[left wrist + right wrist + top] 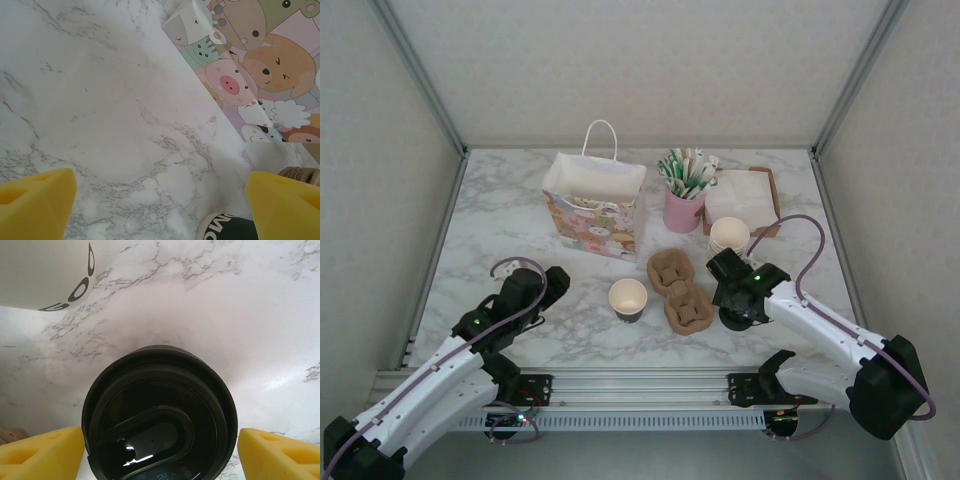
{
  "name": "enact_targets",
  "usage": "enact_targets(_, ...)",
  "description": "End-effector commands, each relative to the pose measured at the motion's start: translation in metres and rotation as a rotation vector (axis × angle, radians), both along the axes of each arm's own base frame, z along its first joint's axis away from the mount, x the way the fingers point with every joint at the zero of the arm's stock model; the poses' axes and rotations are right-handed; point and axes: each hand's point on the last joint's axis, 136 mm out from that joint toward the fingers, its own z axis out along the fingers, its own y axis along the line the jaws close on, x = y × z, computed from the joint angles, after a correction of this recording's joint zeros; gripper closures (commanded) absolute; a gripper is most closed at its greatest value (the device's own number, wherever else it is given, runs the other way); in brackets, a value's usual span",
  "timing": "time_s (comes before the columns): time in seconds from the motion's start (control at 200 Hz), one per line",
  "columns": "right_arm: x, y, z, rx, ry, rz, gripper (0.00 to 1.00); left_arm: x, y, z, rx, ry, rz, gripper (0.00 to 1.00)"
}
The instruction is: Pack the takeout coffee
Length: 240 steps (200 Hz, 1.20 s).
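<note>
A round black lid [159, 425] with a sip slot sits between the yellow fingers [40, 452] of my right gripper [160, 452]. The jaws stand open, with a gap on each side of the lid. Whether a cup stands under the lid I cannot tell. From above, that gripper [732, 300] hovers over the black lid [734, 320], right of the cardboard carrier [680, 290]. A single lidless cream cup [627, 298] with a dark band stands in the middle; its edge [222, 227] is seen by the left wrist. My left gripper [160, 205] is open over bare marble.
A pastel animal-print gift bag [595, 205] stands open at the back, its side [260, 70] close to my left gripper [535, 285]. A stack of lidless cream cups [728, 235], a pink cup of stirrers [683, 200] and a napkin box [745, 195] crowd the back right.
</note>
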Motion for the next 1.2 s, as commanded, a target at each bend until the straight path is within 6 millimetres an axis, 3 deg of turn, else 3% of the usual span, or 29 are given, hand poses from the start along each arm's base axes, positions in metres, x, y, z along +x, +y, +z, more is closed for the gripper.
enact_targets(0.0, -0.004, -0.004, -0.009, -0.012, 0.024, -0.02, 0.18, 0.001, 0.0, 0.007, -0.005, -0.022, 0.01, 0.12)
enact_targets(0.255, -0.006, -0.009, -0.016, -0.039, 0.038, -0.026, 0.19, 0.001, 0.0, 0.008, -0.005, -0.023, 0.008, 0.12)
enact_targets(0.646, 0.0, -0.005, 0.008, -0.007, -0.016, -0.008, 0.22, 0.002, -0.001, 0.008, -0.008, -0.026, 0.006, 0.12)
enact_targets(0.831, 0.001, -0.004, 0.009, -0.014, -0.018, 0.025, 0.23, 0.002, -0.001, 0.008, -0.007, -0.027, 0.005, 0.12)
enact_targets(1.021, -0.016, -0.02, 0.016, -0.016, 0.011, -0.162, 0.16, 0.002, -0.001, 0.01, 0.0, -0.028, 0.006, 0.12)
enact_targets(1.196, -0.023, -0.021, 0.031, 0.006, 0.035, -0.369, 0.15, 0.004, -0.003, 0.01, -0.007, -0.031, 0.001, 0.12)
